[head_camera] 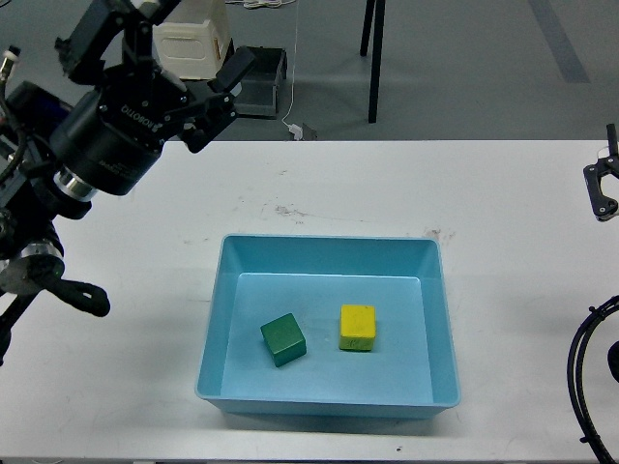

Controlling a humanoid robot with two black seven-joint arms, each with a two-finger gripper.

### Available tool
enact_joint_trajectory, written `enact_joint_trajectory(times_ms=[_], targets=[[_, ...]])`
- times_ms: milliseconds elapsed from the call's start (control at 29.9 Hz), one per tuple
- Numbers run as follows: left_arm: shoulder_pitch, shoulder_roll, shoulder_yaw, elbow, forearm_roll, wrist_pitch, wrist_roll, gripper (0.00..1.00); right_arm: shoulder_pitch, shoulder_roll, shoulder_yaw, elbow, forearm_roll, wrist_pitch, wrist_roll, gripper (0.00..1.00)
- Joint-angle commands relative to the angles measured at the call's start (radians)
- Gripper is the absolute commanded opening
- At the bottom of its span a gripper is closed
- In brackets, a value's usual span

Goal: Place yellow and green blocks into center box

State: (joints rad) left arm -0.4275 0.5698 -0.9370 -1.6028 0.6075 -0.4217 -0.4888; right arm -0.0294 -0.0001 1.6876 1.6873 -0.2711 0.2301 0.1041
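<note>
A green block [283,339] and a yellow block [357,327] lie side by side, a small gap apart, on the floor of the light blue box [329,243] at the table's centre. My left gripper [225,90] is raised high at the upper left, far from the box, with its fingers spread and nothing between them. Only a small part of my right gripper [600,189] shows at the right edge, above the table, too little to tell its state.
The white table [503,213] surrounds the box. On the floor behind stand a white container [193,43], a dark bin [256,82] and black stand legs [375,58]. A black cable [585,377] loops at the lower right edge.
</note>
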Motion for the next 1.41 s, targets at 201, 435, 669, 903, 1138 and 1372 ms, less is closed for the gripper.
enact_joint_trajectory(times_ms=[201,435,669,903,1138,1372], targets=[[0.421,-0.054,-0.106,-0.072,-0.366,0.193,0.013,1.0,-0.046,0.0,0.015,0.0,0.119,0.003,-0.069,1.0],[0.475,-0.061,-0.111,-0.069,-0.676,0.241,0.013,1.0,-0.099,0.0,0.02,-0.023,0.223,-0.005,-0.136,1.0],[0.503,-0.068,-0.092,-0.049,-0.858,0.225,0.013,1.0,-0.179,0.0,0.014,-0.041,0.273,-0.003,-0.162,1.0],[0.555,-0.126,-0.092,-0.049,-0.9,0.147,0.013,1.0,-0.234,0.0,0.0,-0.047,0.432,0.005,-0.208,1.0],[0.563,-0.145,-0.092,-0.046,-1.011,0.138,0.013,1.0,-0.219,0.0,-0.005,-0.167,0.532,0.116,-0.248,1.0],[0.563,-0.148,-0.092,-0.04,-1.014,0.12,0.013,1.0,-0.161,0.0,-0.005,-0.242,0.535,0.126,-0.248,1.0]])
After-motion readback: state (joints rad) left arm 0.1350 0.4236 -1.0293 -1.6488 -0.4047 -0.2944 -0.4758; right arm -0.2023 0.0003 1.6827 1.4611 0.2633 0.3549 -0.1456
